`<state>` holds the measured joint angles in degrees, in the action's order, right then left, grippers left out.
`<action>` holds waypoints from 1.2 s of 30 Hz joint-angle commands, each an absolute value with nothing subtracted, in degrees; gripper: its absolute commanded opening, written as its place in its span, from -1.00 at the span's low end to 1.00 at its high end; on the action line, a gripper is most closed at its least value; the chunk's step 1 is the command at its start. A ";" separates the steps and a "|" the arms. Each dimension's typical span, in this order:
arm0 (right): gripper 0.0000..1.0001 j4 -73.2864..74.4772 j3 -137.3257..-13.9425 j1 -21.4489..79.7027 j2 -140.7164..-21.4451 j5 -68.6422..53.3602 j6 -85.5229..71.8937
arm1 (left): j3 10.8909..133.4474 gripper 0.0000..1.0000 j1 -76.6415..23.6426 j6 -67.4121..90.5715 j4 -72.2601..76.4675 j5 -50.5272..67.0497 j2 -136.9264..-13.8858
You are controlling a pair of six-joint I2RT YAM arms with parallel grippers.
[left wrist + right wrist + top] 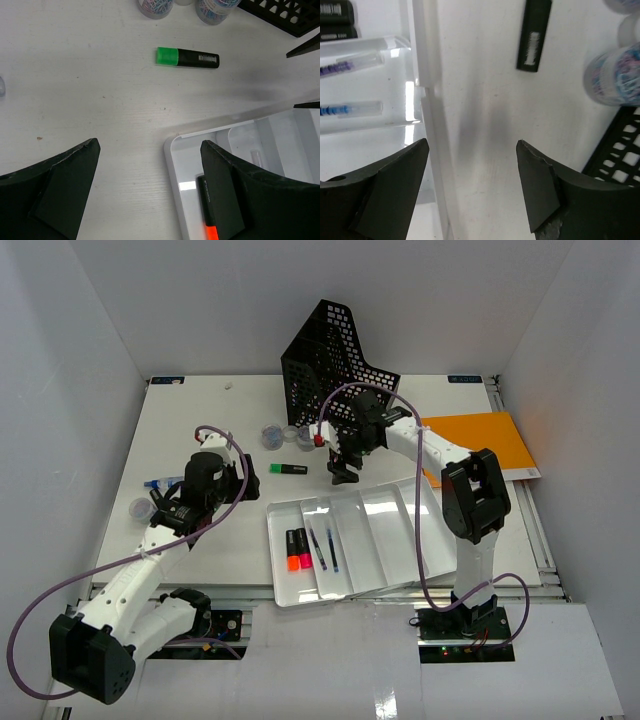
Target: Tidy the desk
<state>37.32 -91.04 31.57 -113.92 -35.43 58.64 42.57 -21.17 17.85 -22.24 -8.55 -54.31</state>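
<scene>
Hovering spread and empty beside the tray [427, 100], the right hand [472, 145] could knock the jars [612, 75] reaching for the highlighter [187, 57]; left hand [150, 145] spread too.

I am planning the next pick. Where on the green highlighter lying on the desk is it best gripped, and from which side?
Grip the green highlighter at the middle of its black barrel, coming straight down from above, jaws closing across its narrow width. It lies flat on the desk with bare surface along both long sides, and the jars stand apart beyond it.
</scene>
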 commanded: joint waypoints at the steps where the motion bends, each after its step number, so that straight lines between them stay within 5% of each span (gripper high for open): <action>1: 0.55 39.04 -101.25 32.75 -117.29 -39.20 50.41 | 42.01 0.86 -20.48 17.49 -21.45 -10.51 -51.36; 10: 0.66 25.61 -112.04 39.73 -129.77 -24.81 36.28 | 41.46 0.86 -20.30 17.23 -21.62 -17.83 -45.99; 23: 0.68 23.54 -114.94 41.51 -136.62 -23.08 36.20 | 41.22 0.86 -20.21 17.31 -21.52 -20.13 -43.93; 28: 0.46 23.47 -115.85 41.66 -139.06 -22.86 35.60 | 41.15 0.86 -20.24 17.14 -21.31 -20.19 -43.47; 36: -0.23 23.47 -113.73 41.71 -138.76 -25.46 36.85 | 39.76 0.86 -20.22 17.11 -19.55 -19.38 -40.69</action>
<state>24.19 -113.85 41.43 -138.32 -24.26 35.91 40.49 -20.67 17.68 -21.35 -19.07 -42.60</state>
